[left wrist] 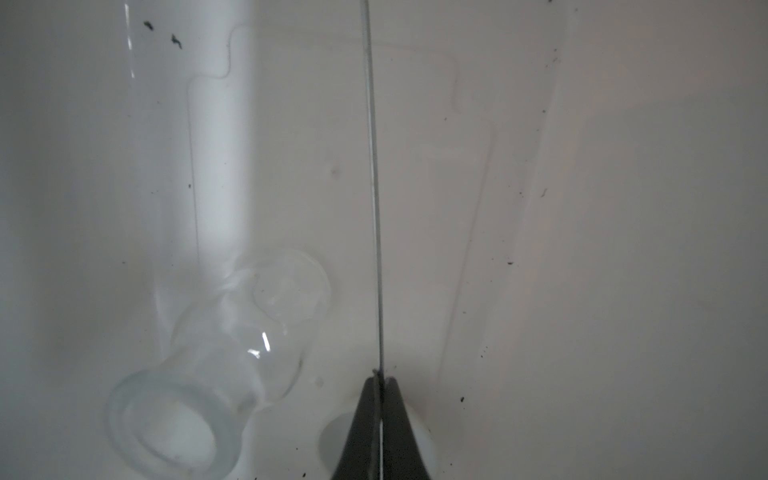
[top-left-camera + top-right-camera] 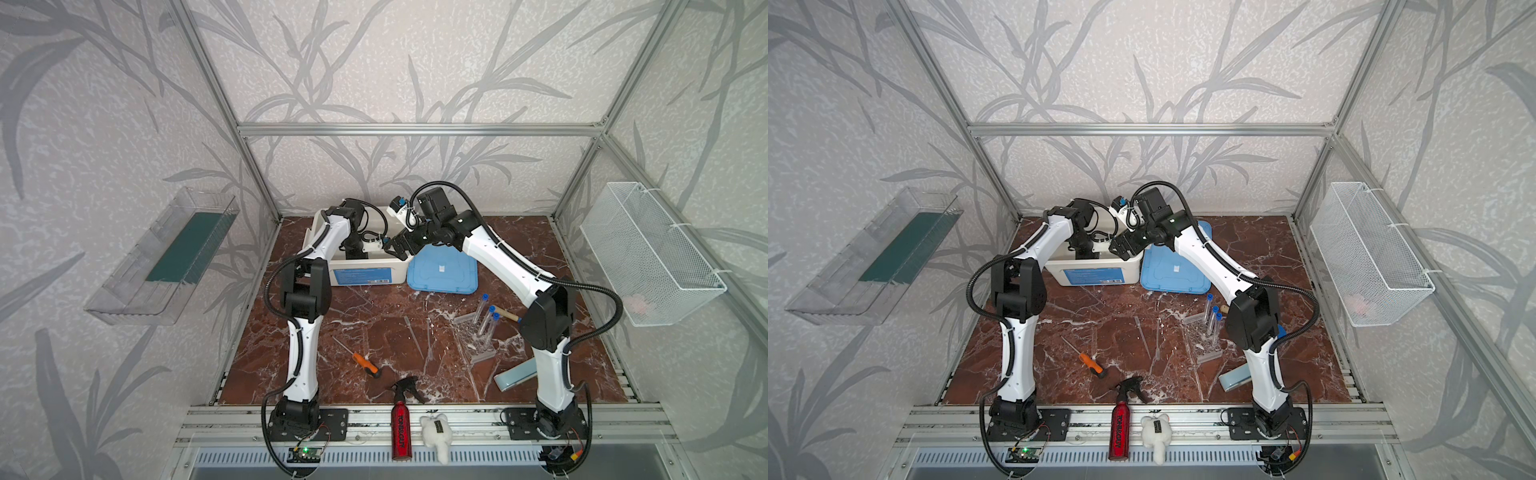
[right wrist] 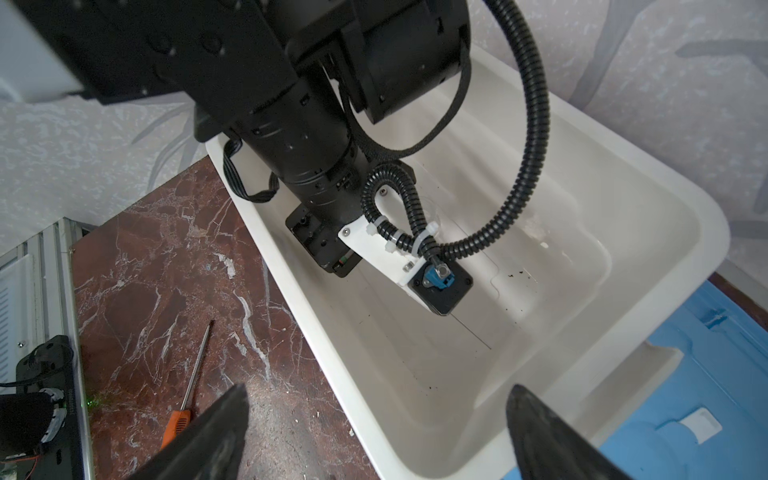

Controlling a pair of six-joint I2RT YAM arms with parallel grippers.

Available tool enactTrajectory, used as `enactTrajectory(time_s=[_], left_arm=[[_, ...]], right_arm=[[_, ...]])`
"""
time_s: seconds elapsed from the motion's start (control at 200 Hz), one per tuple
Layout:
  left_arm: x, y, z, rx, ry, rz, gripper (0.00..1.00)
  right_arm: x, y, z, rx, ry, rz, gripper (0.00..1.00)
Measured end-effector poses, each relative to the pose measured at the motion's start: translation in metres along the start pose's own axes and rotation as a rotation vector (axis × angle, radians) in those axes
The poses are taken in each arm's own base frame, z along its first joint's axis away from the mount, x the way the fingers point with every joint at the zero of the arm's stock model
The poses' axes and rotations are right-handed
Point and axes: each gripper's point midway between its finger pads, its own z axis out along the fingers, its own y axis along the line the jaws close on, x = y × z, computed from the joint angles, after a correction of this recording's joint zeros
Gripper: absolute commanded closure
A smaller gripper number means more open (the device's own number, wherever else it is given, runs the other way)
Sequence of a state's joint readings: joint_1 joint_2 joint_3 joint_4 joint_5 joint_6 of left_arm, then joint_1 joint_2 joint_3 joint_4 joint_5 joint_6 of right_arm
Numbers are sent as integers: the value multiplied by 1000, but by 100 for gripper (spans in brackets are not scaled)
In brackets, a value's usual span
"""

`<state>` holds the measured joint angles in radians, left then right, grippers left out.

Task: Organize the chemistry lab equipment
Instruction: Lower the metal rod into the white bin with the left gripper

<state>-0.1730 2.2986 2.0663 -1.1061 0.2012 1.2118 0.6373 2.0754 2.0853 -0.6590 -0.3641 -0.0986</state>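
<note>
Inside the white bin (image 3: 540, 257), the left end effector (image 1: 380, 382) pinches a thin clear rod (image 1: 374, 187) — apparently to lay it beside the clear cup (image 1: 216, 361). The right end effector (image 3: 374, 432) hovers spread, empty.

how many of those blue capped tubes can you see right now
3. All three blue-capped tubes stand tilted in the clear tube rack right of centre, close together: the back one, the middle one, the front one. Others could be hidden inside the white bin.
</note>
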Motion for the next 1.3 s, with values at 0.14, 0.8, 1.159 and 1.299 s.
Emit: enactTrajectory(time_s=[0.14, 0.8, 1.159, 1.299], left_arm=[[-1, -1, 3, 4, 1, -6, 95], [-2, 2, 17, -8, 36, -42, 76], [-6, 4, -8, -61, 24, -53, 60], [-12, 9, -40, -125, -4, -55, 46]], right_arm=[[3, -1, 3, -1, 8, 8, 5], [4, -3, 5, 11, 10, 8, 5], [6, -3, -4, 27, 9, 3, 5], [1, 1, -21, 42, -25, -9, 5]])
